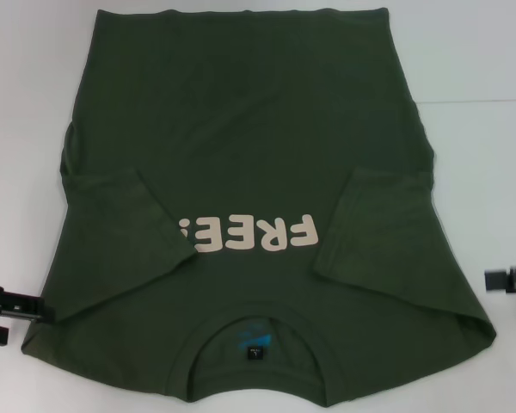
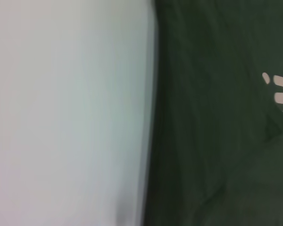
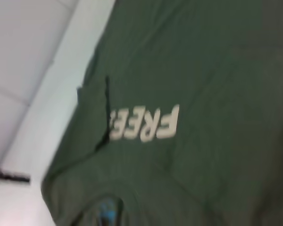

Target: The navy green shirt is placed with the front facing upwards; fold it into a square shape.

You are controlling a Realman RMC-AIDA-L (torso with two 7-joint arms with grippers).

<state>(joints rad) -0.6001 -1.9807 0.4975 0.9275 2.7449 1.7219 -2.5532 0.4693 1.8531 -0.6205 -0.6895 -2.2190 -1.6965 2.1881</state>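
Both sleeves of the shirt [image 1: 241, 172] lay folded in over its chest, the left one [image 1: 120, 228] covering the end of the cream "FREE!" lettering [image 1: 249, 234], the right one [image 1: 374, 228] just beside its other end. The shirt lay flat and face up on the white table [image 1: 473, 138], collar [image 1: 258, 344] at the near edge, hem at the far edge, filling most of the middle. My left gripper [image 1: 9, 311] rested at the near left, just beside the shirt's left edge, touching nothing that I could see. My right gripper [image 1: 509, 280] sat at the right edge, apart from the cloth. Neither held anything; the left one's fingers were spread open, but whether the right one's were spread or closed I could not tell. A blue label [image 1: 254, 334] showed inside the collar.
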